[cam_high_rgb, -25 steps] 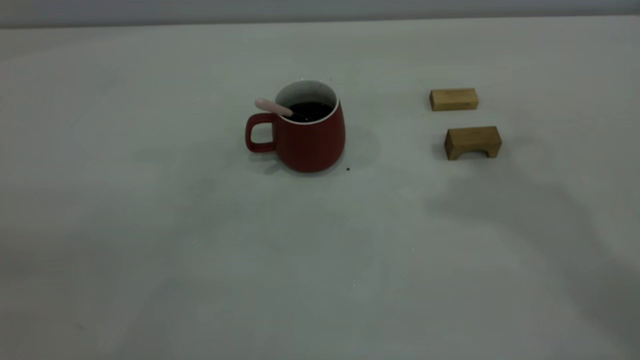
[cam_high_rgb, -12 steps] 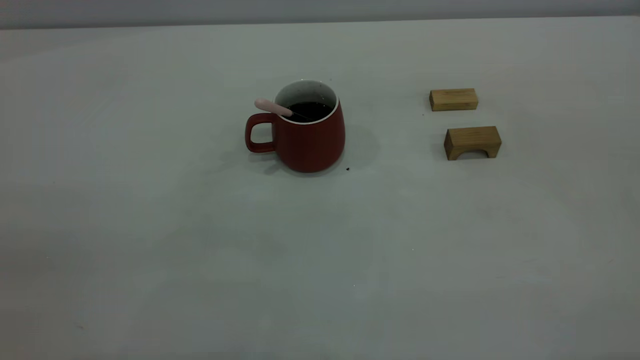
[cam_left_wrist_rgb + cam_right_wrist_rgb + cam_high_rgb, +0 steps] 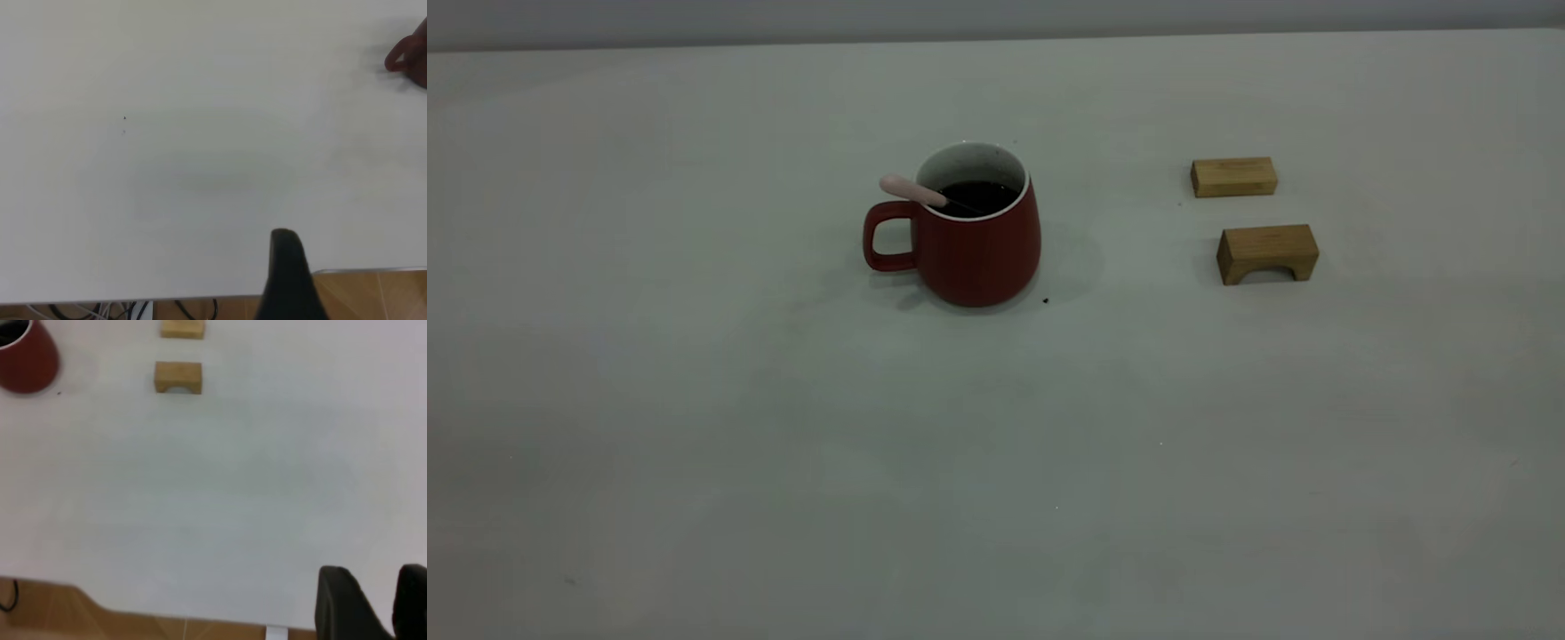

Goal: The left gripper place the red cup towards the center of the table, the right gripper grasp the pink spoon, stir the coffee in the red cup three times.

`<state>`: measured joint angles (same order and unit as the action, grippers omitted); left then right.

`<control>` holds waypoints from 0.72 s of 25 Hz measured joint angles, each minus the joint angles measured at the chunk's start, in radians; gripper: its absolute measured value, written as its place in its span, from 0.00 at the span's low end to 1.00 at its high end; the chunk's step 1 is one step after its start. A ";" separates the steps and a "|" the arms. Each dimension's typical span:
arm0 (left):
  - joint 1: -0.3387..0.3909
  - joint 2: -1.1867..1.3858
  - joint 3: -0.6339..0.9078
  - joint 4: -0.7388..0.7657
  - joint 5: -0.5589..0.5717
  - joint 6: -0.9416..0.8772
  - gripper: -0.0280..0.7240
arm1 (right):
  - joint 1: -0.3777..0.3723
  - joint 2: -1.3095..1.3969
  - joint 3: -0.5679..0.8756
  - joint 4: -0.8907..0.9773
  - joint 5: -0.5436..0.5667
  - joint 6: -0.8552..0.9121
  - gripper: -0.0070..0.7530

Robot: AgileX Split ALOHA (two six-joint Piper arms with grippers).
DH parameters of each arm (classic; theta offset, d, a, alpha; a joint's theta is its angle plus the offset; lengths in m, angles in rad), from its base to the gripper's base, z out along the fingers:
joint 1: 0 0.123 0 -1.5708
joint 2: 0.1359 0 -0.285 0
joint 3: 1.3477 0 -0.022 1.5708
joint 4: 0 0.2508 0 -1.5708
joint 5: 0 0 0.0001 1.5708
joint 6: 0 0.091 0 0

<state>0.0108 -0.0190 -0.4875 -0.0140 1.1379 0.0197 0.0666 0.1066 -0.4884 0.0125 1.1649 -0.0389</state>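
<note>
1. Nearest you, the wide pale grey-white table (image 3: 996,462) lies bare; neither arm enters the exterior view.
2. Your left gripper (image 3: 288,277) shows only as one black finger over the table's near edge, well apart from the cup, but its fingers stand wide open.
3. Your right gripper (image 3: 375,603) shows two black fingers, cut off by the frame, with a gap between them; they stand apart and hold nothing.
4. The squat dark-red ceramic cup (image 3: 974,240) stands upright mid-table, handle to its left, a tiny dark speck (image 3: 1046,300) just beside its base.
5. Dark, nearly black coffee (image 3: 978,196) fills it.
6. The pale pink-handled spoon (image 3: 911,189) leans on the cup's rim above the handle; its bowl is hidden in the coffee.
7. Right of the cup, well apart, sit two tan wooden blocks (image 3: 1267,252), the farther one (image 3: 1233,176) plain.
</note>
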 joint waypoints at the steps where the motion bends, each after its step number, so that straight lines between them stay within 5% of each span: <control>1: 0.000 0.000 0.000 0.000 0.000 0.000 0.82 | -0.013 -0.005 0.009 0.005 -0.017 0.000 0.31; 18: 0.000 0.000 0.000 0.000 0.000 -0.001 0.82 | -0.044 -0.086 0.020 0.013 -0.030 0.000 0.32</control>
<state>0.0108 -0.0190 -0.4875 -0.0140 1.1379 0.0185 0.0229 0.0208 -0.4683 0.0259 1.1347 -0.0389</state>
